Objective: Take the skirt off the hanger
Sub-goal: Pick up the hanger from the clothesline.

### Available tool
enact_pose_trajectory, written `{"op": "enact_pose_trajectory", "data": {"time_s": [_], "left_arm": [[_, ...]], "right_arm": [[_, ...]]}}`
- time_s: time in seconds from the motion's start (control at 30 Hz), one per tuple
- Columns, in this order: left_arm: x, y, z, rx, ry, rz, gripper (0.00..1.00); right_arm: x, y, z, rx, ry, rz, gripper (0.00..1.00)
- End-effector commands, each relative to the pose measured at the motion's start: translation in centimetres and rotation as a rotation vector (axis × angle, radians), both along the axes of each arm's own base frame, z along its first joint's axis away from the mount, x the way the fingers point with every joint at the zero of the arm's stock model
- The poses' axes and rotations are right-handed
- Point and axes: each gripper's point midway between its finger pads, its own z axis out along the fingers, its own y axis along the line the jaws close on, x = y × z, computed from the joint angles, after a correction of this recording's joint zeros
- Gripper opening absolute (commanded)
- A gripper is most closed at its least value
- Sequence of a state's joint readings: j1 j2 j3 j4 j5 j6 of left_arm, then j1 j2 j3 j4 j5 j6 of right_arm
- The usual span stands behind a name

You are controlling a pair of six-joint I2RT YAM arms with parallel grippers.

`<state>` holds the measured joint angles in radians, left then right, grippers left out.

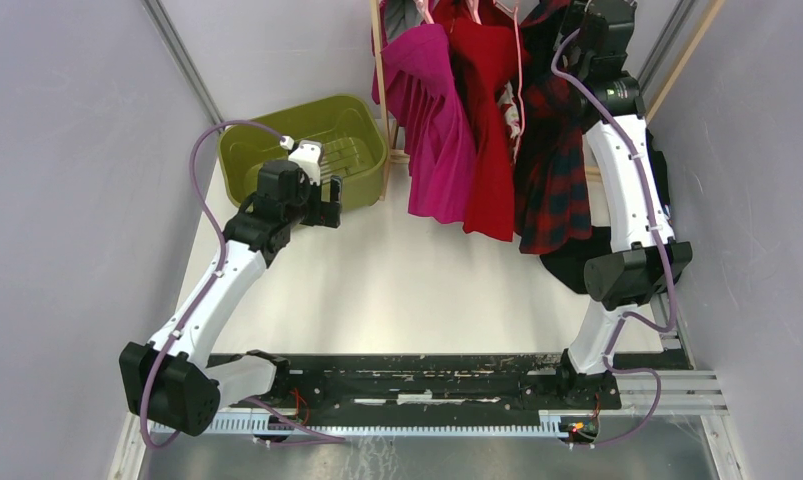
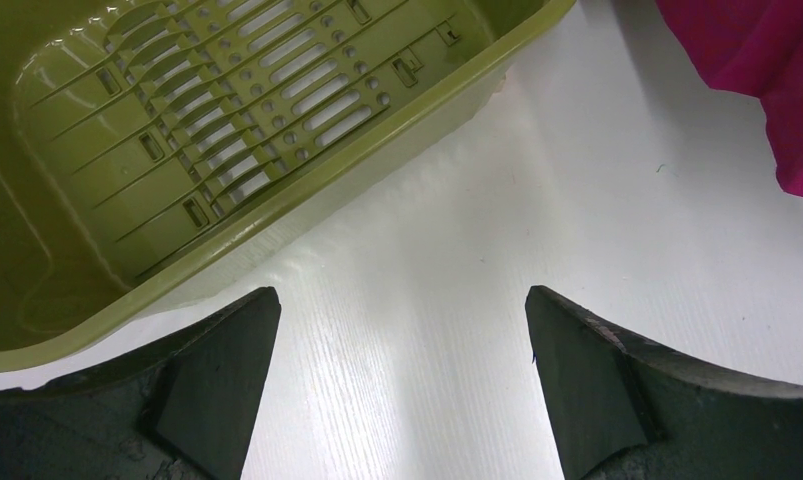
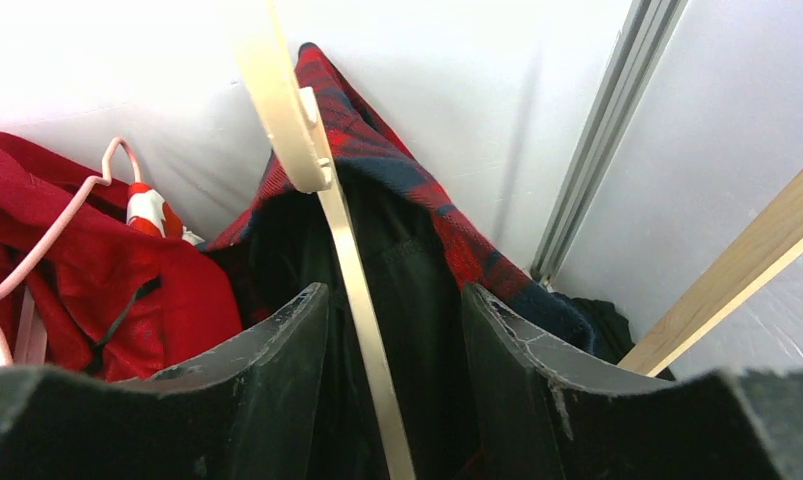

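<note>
A red-and-navy plaid skirt point(image 1: 557, 170) hangs at the right end of the rack. In the right wrist view its waist point(image 3: 407, 170) is draped over a cream hanger point(image 3: 352, 260). My right gripper point(image 3: 395, 290) is raised to the top of the rack point(image 1: 589, 25). Its jaws are open and straddle the hanger's thin bar, with a gap on both sides. The dark lining of the skirt fills the space behind the bar. My left gripper point(image 2: 402, 292) is wide open and holds nothing. It hovers low over the white table beside the basket point(image 1: 334, 200).
A magenta garment point(image 1: 432, 130) and a red one point(image 1: 492, 130) hang left of the plaid skirt, the red one on a pink hanger point(image 3: 52, 235). An olive-green basket point(image 1: 247, 150) stands at the back left. The wooden rack post point(image 3: 737, 290) and a metal rail point(image 3: 597, 130) are close on the right.
</note>
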<state>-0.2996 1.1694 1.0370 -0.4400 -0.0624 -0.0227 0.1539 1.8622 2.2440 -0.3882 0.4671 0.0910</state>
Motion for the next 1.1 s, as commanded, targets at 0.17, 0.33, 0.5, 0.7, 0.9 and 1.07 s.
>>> {"op": "enact_pose_trajectory", "data": {"time_s": [0.17,0.33,0.5,0.7,0.9,1.07], "left_arm": [[0.4,0.6,1.8,0.044,-0.072,-0.007,1.0],[0.4,0.5,1.8,0.04,-0.072,-0.011,1.0],[0.1,0.7,1.8,0.042,-0.075,-0.005,1.0],[0.0,0.9,2.0,0.052,-0.079,0.001,1.0],[-0.1,1.0,2.0,0.051,-0.083,0.004,0.99],[-0.3,1.1,1.8,0.053,-0.08,0.008,1.0]], "right_arm": [[-0.2,1.1,-1.0,0.035,0.03,0.063,0.65],[-0.3,1.1,-1.9,0.024,0.053,0.067,0.64],[-0.2,-0.2,-2.6,-0.015,0.076,-0.002,0.4],[-0.1,0.1,-2.9,0.015,0.075,0.007,0.01],[-0.5,0.4,-1.1,0.016,0.034,0.035,0.01],[-1.1,0.3,2.1,-0.009,-0.043,0.04,0.01]]}}
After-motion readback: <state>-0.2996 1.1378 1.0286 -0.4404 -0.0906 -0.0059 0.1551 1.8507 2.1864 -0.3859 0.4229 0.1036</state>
